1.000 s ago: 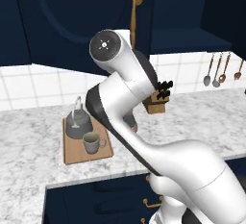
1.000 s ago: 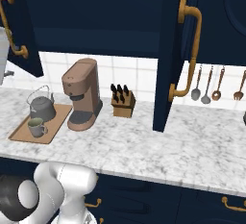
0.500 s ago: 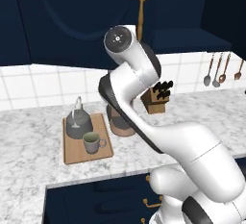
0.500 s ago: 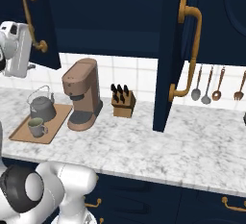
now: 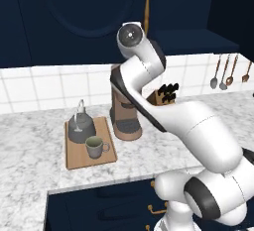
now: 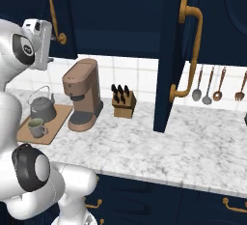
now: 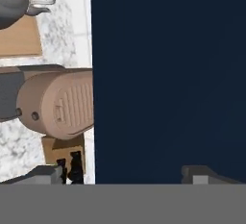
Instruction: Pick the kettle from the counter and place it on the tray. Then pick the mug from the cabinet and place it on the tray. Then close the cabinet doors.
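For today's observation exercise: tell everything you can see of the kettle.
The kettle is squat, rounded and dark grey, metallic-looking, with a thin arched light-grey handle standing upright and a short spout. It sits upright at the back of the wooden tray on the marble counter, just behind the mug, left of the brown coffee machine. No gripper touches it.

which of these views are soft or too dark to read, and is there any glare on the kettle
Left base view: slightly soft; kettle shows only a faint sheen, no glare. Right base view: crisp, evenly lit, but the cabinet interior is flat dark. Hand view: a cabinet door close up, featureless navy, with sharp edges.
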Robot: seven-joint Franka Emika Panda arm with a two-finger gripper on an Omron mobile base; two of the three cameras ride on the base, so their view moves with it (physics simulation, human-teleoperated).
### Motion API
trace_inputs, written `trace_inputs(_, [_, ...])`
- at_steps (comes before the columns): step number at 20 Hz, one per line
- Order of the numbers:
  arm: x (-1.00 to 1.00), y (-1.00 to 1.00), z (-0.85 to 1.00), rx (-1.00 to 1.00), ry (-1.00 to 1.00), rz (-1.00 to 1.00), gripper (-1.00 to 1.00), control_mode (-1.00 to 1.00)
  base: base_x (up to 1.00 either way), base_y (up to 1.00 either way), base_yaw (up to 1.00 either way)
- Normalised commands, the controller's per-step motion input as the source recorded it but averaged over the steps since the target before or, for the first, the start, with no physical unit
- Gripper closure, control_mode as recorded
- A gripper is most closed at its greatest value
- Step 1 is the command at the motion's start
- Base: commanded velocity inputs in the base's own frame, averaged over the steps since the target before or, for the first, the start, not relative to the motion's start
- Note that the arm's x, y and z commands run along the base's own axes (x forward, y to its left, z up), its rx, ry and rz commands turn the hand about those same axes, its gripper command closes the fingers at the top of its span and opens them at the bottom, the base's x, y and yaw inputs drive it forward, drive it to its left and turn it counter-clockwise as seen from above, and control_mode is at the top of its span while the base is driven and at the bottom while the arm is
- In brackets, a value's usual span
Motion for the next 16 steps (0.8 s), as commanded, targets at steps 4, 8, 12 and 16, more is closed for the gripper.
trace_inputs(4, [0.74,0.0,-0.21,0.0,0.0,0.2,-1.0,-1.0,0.0,0.0,0.0])
trace_inputs(8, [0.56,0.03,-0.12,0.0,0.0,0.21,-1.0,-1.0,0.0,0.0,0.0])
trace_inputs(12, [0.39,0.07,-0.13,0.0,0.0,0.21,-1.0,-1.0,0.0,0.0,0.0])
trace_inputs(16, [0.1,0.17,-0.18,-0.03,0.0,0.16,-1.0,-1.0,0.0,0.0,0.0])
